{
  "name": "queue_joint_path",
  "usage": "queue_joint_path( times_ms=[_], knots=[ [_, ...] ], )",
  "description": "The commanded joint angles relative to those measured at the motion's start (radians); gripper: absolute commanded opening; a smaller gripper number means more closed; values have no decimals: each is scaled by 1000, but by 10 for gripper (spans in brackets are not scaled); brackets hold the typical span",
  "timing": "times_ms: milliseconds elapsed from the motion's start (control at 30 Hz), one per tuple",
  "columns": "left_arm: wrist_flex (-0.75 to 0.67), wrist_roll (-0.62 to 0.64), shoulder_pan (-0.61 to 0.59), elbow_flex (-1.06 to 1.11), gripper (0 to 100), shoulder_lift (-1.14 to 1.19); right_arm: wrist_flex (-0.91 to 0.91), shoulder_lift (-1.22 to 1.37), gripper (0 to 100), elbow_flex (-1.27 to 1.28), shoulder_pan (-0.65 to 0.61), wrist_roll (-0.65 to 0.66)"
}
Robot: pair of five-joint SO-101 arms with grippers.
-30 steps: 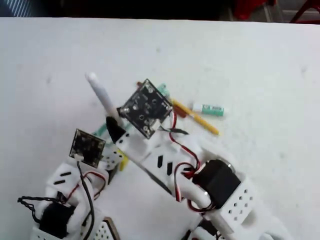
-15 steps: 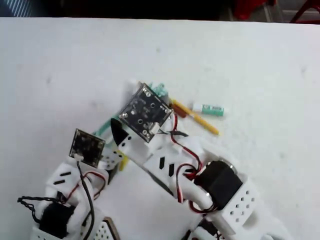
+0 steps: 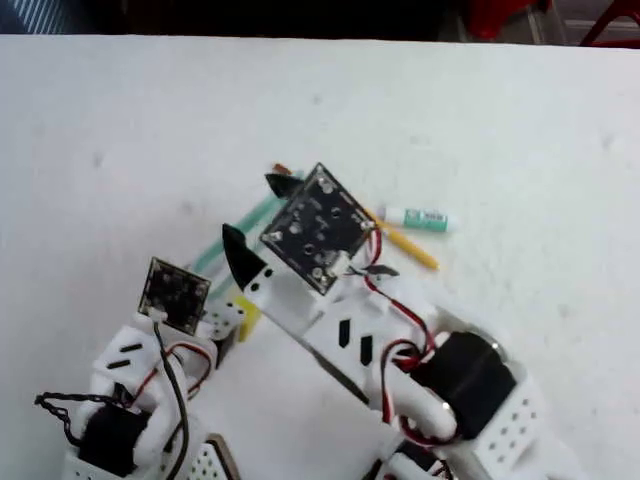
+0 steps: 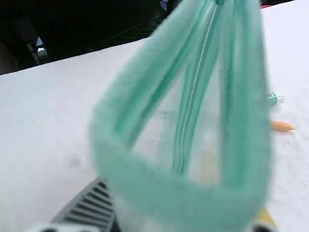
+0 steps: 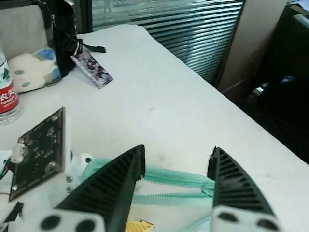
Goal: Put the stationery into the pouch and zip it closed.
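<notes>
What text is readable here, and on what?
Nothing can be read.
Green label on the white tube: too blurred to read.
Red label on the bottle: white characters, cut off by the picture's edge, unreadable.
Printed tag: a picture; any lettering is too small.

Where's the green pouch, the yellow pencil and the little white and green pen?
pouch [image 4: 108,135]: left wrist view, on its green rim.
yellow pencil [image 3: 412,250]: high view, middle of its shaft.
white and green pen [image 3: 418,219]: high view, middle of its barrel.

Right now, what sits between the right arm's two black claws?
The right end effector stands open. In the right wrist view, the green zipper edge of the pouch runs across the gap between its fingers, ungripped.
</notes>
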Motion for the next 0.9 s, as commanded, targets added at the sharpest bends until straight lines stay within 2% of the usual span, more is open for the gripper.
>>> queue_joint_path(
  times_ms=[0, 67, 200, 300, 367, 467, 567, 700, 867],
  knots=[
    [-26, -12, -10, -14, 103, 5, 4, -8, 205, -35, 99, 8],
    [-41, -14, -10, -14, 17, 5, 1, -10, 205, -3, 171, 8],
    [-48, -14, -18, -14, 21, 5, 4, -2, 205, 17, 298, 8],
    [-51, 0, -120, -34, 23, 5, -27, 22, 204, 34, 395, 15],
    [-51, 66, -203, -52, 24, 5, -59, 65, 204, 63, 433, 17],
    [-52, 176, -306, -60, 24, 5, -102, 168, 204, 86, 449, 18],
    [-54, 207, -369, -60, 24, 5, -153, 289, 204, 84, 449, 18],
    [-54, 207, -381, -60, 24, 5, -191, 464, 204, 34, 421, 100],
    [-87, 207, -381, -41, 24, 5, -143, 734, 204, -138, 387, 227]
  ],
)
